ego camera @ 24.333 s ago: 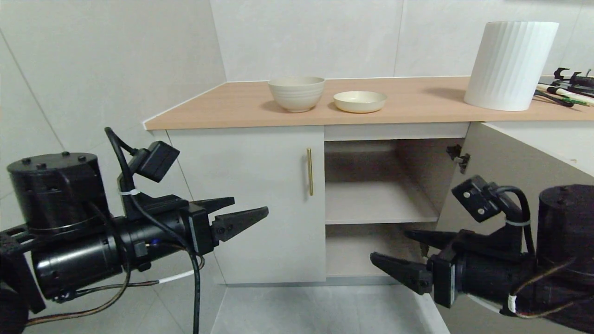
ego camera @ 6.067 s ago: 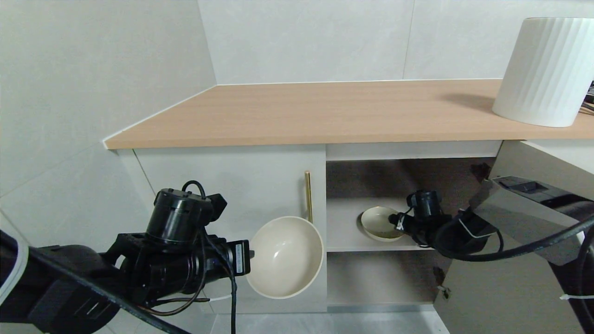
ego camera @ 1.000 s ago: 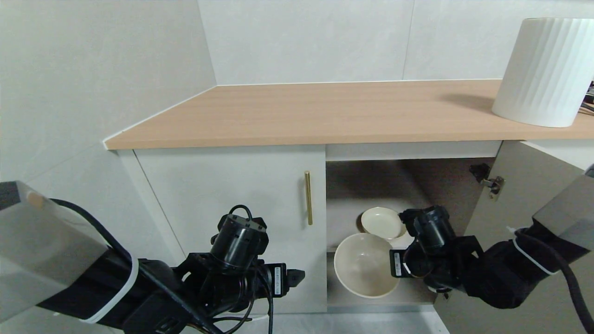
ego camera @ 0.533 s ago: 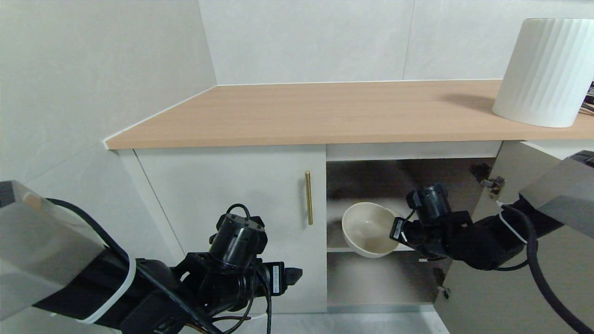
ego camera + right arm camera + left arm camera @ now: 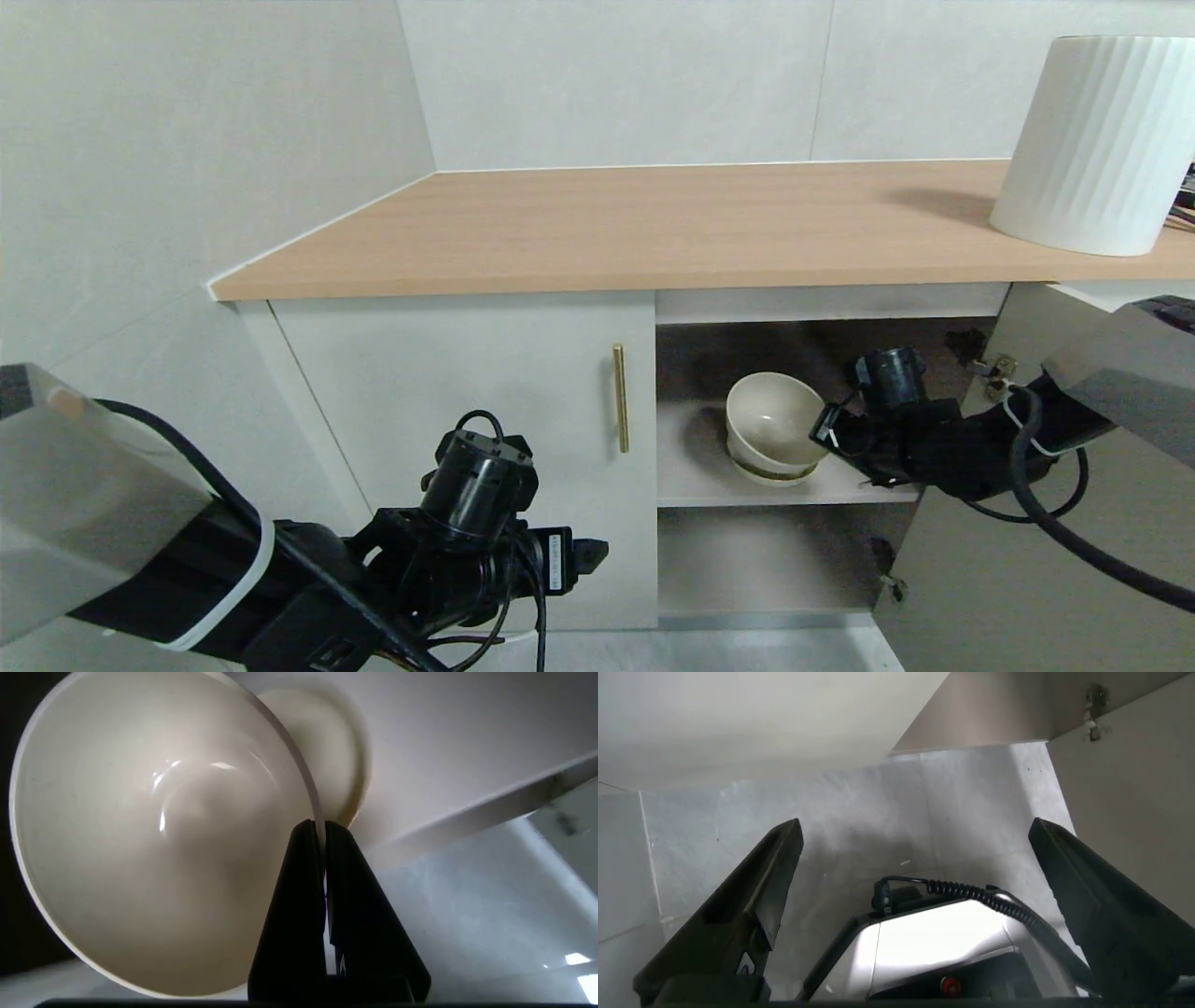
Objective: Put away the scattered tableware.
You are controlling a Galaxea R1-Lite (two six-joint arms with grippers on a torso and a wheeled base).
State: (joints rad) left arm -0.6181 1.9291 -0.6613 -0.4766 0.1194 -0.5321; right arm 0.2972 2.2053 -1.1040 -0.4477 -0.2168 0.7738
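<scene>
A cream bowl hangs tilted inside the open cabinet, just over the small cream plate on the middle shelf. Whether bowl and plate touch I cannot tell. My right gripper is shut on the bowl's right rim. In the right wrist view the black fingers pinch the rim of the bowl, with the plate behind it on the shelf. My left gripper sits low in front of the closed left door; the left wrist view shows this gripper open and empty above the floor.
The left door is closed, with a brass handle. The right door stands open beside my right arm. A tall white ribbed container stands on the wooden countertop. The lower compartment has free room.
My right gripper has carried the bowl into the cabinet, over the plate. The left arm has moved down.
</scene>
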